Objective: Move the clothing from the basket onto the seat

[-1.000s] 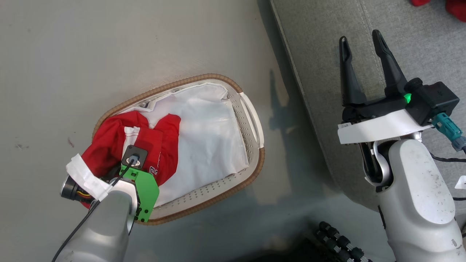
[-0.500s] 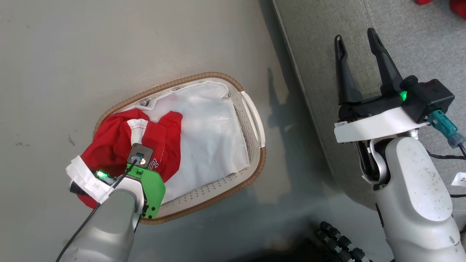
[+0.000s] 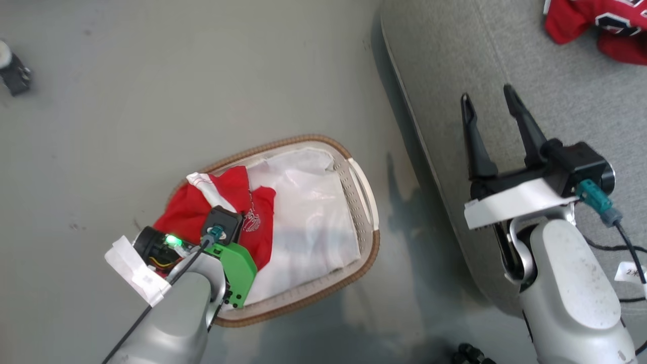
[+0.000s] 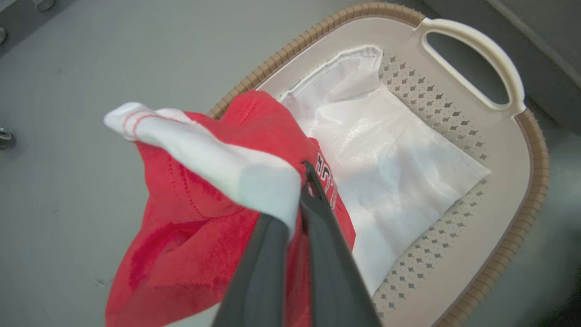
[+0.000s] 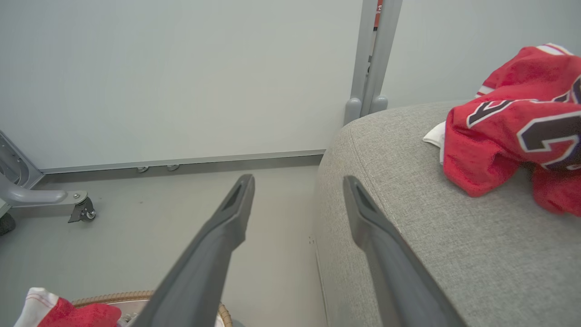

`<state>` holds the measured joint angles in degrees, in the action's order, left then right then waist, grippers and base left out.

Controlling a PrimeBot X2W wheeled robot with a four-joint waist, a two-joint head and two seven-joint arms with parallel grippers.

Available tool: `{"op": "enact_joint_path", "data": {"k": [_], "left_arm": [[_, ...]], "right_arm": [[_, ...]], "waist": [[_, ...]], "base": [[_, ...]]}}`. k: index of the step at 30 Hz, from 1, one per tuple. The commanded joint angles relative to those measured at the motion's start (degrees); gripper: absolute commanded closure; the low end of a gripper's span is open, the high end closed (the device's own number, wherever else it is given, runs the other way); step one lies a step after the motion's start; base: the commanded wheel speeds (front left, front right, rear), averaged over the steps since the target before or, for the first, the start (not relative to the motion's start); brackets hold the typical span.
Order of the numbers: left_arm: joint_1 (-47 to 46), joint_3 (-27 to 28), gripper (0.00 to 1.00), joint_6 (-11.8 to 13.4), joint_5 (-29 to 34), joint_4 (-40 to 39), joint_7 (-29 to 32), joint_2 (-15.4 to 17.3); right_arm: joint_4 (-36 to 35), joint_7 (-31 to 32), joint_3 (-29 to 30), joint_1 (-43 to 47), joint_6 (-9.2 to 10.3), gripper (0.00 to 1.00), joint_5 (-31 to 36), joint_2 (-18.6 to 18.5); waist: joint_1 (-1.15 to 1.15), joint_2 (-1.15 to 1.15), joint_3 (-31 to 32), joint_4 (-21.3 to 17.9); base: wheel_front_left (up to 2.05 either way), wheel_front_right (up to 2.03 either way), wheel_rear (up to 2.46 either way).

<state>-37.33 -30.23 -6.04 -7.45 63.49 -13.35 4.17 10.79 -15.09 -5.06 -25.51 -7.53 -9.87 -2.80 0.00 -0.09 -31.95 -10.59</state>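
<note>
Head view: the right gripper (image 3: 486,92) gapes wide and empty above the seat (image 3: 445,101) edge. Left wrist view: the left gripper (image 4: 305,175) is pinched tight on a red jersey (image 4: 190,200), with the basket (image 4: 535,172) beneath and to its right. Right wrist view: another jersey (image 5: 508,136) lies on the seat beyond the right fingertip.

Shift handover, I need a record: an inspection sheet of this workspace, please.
Surface: grey floor, faint marks.
Job's things: one jersey pinched at the basket's end, white liner inside; second jersey on the seat.
Clutter: small dark object on floor, unclear.
Grippers: left gripper shut on the jersey; right gripper open, empty, above the seat's edge.
Cables: black cable along left forearm; teal-plugged cable at right wrist.
Surroundings: pale wall, grey post, castered frame.
</note>
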Motion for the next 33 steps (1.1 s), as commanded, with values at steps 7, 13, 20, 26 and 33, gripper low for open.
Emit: {"op": "enact_joint_path", "data": {"k": [7,13,20,26,33], "left_arm": [[3.53,-0.81,1.00,-0.97,-2.06,-8.24,-1.42,1.05],[5.53,-2.30,1.00,-1.39,-3.21,-17.68,-0.51,3.78],[5.92,-4.24,1.00,-1.45,-4.93,-31.46,4.48,9.13],[3.30,-4.77,1.00,-1.41,-6.28,-42.59,10.07,13.27],[-0.91,-4.20,1.00,-1.41,-8.04,-50.42,14.53,16.36]], "right_arm": [[2.43,-0.11,0.54,5.61,0.08,0.00,1.78,-0.19],[4.06,-0.10,0.65,9.68,0.08,0.00,2.65,-0.19],[5.39,-0.11,0.16,13.21,0.08,0.00,3.77,-0.19],[5.91,-0.11,-0.69,14.07,0.08,0.00,4.44,-0.18],[6.33,-0.11,-2.62,12.45,0.08,0.00,4.52,-0.18]], "waist": [[0.00,0.09,13.78,3.52],[0.00,0.09,21.07,3.96],[0.00,0.09,27.75,3.83],[0.00,0.09,30.78,3.26],[0.00,0.09,31.63,2.58]], "base": [[0.00,0.00,0.00],[0.00,0.00,0.00],[0.00,0.00,0.00],[0.00,0.00,0.00],[0.00,0.00,0.00]]}}
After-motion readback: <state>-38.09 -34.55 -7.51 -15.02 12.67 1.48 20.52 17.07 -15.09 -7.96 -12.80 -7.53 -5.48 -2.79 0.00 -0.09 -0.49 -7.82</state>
